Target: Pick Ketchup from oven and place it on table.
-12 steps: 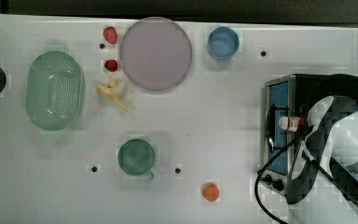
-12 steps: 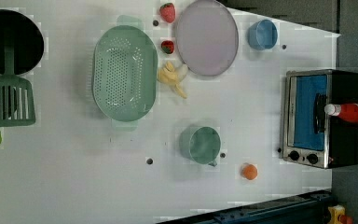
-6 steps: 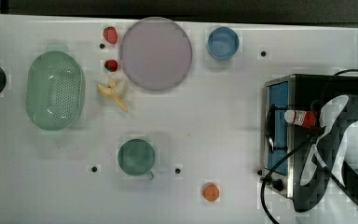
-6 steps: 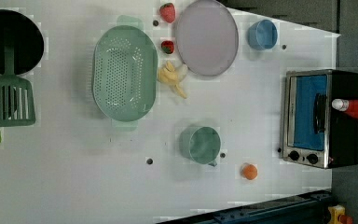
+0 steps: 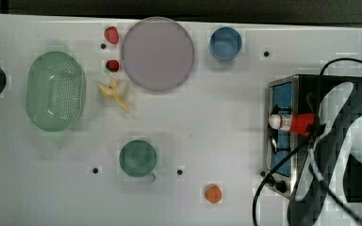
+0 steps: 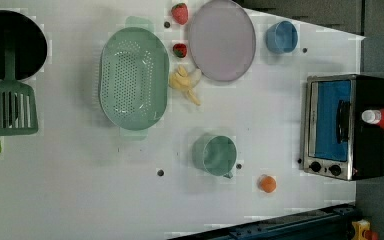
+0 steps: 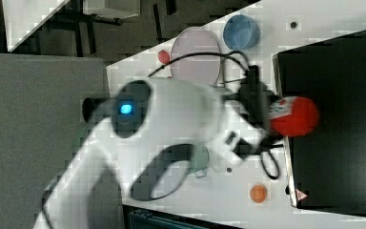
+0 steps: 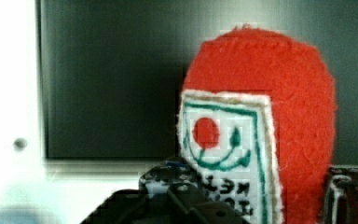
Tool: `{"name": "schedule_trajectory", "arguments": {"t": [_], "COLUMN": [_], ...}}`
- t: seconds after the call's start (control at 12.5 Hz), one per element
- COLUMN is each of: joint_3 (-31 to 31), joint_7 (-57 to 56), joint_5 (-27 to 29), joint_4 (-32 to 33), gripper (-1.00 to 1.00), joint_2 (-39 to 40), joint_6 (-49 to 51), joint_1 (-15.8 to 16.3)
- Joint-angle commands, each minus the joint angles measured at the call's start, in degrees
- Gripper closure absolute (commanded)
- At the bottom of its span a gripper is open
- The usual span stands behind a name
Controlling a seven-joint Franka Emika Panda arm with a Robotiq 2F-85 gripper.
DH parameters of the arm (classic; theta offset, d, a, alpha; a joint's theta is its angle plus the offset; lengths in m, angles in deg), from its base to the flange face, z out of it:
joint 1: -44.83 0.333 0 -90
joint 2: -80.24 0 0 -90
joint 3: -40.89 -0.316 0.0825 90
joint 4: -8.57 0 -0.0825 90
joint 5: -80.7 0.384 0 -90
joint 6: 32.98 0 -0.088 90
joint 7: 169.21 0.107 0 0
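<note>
Wrist view has the gripper clamped on the ketchup at centre right; top view shows it over the oven at the right edge.

ketchup: red, white cap, green-lined label | oven: black, blue glass | desk: white | plate: pale purple

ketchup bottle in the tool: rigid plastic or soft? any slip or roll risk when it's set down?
The ketchup probably is soft: its surface looks fuzzy like felt, with a stitched-looking label. That nap likely resists slipping in the tool. It is slim with a rounded end, so on the table it may tip and roll.
</note>
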Motion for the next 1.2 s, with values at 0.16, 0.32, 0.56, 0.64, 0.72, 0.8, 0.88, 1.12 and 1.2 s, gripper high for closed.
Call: {"name": "schedule_trajectory", "arguments": {"t": [0.16, 0.32, 0.56, 0.64, 0.72, 0.8, 0.88, 1.12, 1.2], "joint_3": [-4.9, -7.7, -11.6, -12.7, -13.6, -14.5, -15.3, -17.4, -18.0], "joint_7": [-0.5, -0.5, -0.5, -0.5, -0.5, -0.5, -0.3, 0.1, 0.1], "joint_5": [0.6, 0.5, 0.4, 0.1, -0.5, -1.2, -1.9, -4.5, -5.0], "joint_4": [-5.4, -5.4, -5.2, -4.8, -4.3, -3.5, -2.6, 2.8, 5.4], "gripper": [-0.27, -0.27, -0.27, -0.27, -0.27, -0.27, -0.27, -0.27, -0.27], "joint_2": [-8.6, -10.3, -10.9, -10.9, -10.9, -10.9, -10.9, -10.9, -10.9], "joint_6": [2.4, 3.8, 7.9, 8.5, 8.6, 8.6, 8.5, 6.5, 4.6], "joint_1": [9.7, 11.9, 14.1, 14.8, 15.4, 16.0, 16.6, 18.4, 19.0]}}
